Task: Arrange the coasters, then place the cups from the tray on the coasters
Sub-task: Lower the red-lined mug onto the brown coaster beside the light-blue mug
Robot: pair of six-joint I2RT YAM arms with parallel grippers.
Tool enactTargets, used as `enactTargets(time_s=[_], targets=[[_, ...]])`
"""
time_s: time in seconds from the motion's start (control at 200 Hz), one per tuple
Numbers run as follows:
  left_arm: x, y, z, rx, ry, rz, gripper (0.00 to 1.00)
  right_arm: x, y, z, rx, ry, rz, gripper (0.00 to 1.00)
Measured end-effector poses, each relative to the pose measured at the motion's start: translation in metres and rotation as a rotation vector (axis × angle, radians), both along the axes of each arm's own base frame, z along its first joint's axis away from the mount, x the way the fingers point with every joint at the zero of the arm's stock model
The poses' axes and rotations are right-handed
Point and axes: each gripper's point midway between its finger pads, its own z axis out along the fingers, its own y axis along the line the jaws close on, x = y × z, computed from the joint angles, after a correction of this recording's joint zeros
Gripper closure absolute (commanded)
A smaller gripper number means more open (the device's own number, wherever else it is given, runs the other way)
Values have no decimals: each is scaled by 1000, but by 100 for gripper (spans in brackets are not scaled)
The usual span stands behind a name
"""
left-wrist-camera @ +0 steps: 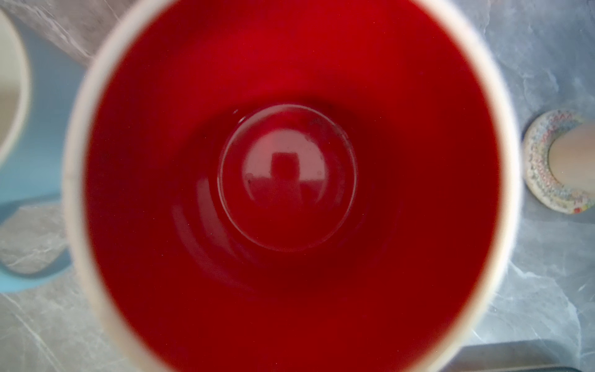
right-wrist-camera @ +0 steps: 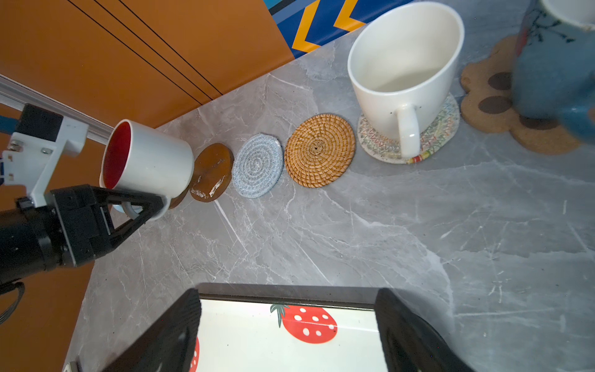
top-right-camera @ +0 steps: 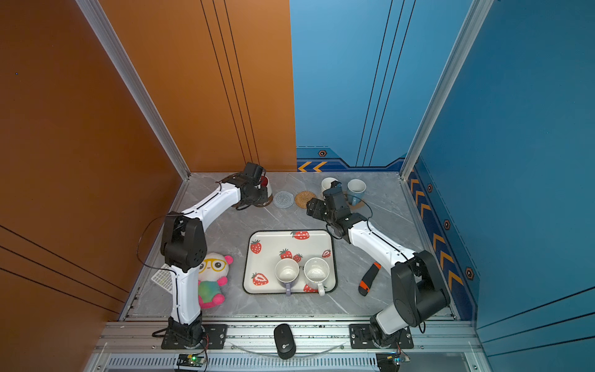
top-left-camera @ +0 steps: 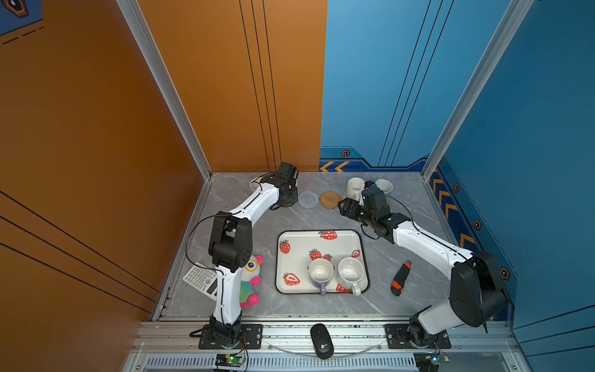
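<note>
— Mug with red inside (right-wrist-camera: 151, 157)?
— Far left, handle pinched by left pincer (right-wrist-camera: 141, 211); brown coaster (right-wrist-camera: 179, 198) partly hidden by it.
— Right pincer (right-wrist-camera: 286, 301)?
— Spread above the tray (right-wrist-camera: 251, 348) far rim; tray mostly cut off.

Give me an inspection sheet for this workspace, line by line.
Surface: grey marble tabletop, nothing spilled.
Job's things: plain white mug on whitish woven coaster, blue mug on paw-print coaster; grey coaster, tan coaster, brown coaster bare; lavender mug and second white mug on strawberry tray.
Clutter: calculator, plush toy, utility knife; computer mouse on front rail.
End effectors: left end effector shut on red-inside mug's handle; right end effector open, empty.
Cables: black cable looping beside each arm.
Surroundings: orange wall, blue wall, aluminium frame.
</note>
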Motion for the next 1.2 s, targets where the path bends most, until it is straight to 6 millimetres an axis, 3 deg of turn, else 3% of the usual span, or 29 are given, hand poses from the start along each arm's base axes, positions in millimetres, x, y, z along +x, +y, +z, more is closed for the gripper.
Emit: enactTargets(time_s=[0.491, 1.202], targets=[[7, 1, -34, 11, 57, 4, 100, 0, 0, 0, 0, 0, 0, 17], [18, 9, -43, 13, 60, 25, 100, 1, -1, 0, 1, 0, -2, 17]])
